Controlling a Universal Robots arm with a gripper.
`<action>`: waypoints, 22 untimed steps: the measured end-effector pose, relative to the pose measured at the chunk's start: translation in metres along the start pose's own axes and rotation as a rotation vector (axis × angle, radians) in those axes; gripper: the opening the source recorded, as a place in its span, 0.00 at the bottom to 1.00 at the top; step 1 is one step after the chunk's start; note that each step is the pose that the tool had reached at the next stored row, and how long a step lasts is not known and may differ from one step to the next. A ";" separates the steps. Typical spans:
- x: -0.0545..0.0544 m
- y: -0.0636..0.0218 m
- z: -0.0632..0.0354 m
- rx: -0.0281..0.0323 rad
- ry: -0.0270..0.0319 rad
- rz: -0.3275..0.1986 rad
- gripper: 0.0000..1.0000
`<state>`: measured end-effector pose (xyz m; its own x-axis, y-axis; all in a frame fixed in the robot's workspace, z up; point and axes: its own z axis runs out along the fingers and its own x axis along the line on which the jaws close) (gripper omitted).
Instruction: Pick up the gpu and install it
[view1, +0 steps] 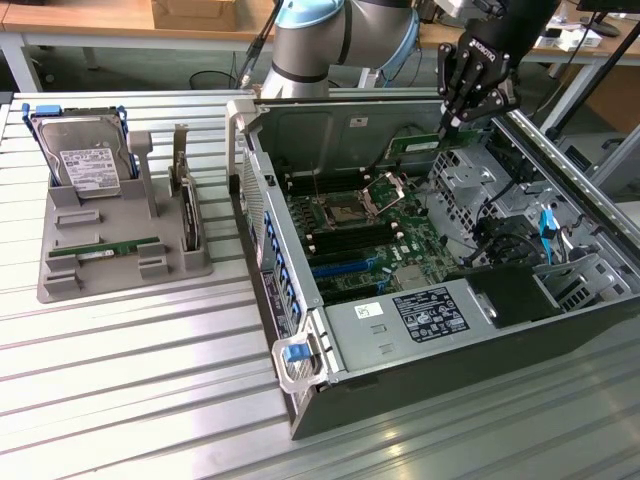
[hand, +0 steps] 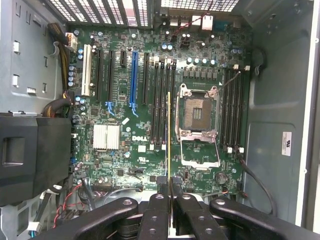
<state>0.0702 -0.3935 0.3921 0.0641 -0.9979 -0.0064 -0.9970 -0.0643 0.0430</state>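
We see the open computer case (view1: 480, 330) lying on the slatted table (view1: 130, 400). The arm (view1: 320, 40) reaches over its far wall, with the wrist angled down toward the motherboard (hand: 130, 145). The gripper (hand: 169, 180) hangs above the memory slots, its 2 jaws closed on a RAM module (view1: 412, 147), a thin green stick held edge-on over the board.
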 end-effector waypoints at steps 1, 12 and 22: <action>0.000 0.0000 0.0002 0.0000 0.0000 0.000 0.13; 0.000 -0.0001 0.0021 0.0000 0.0000 0.000 0.13; 0.000 -0.0003 0.0073 0.0000 0.0000 0.000 0.13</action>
<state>0.0702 -0.3935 0.3848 0.0641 -0.9979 -0.0064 -0.9970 -0.0643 0.0430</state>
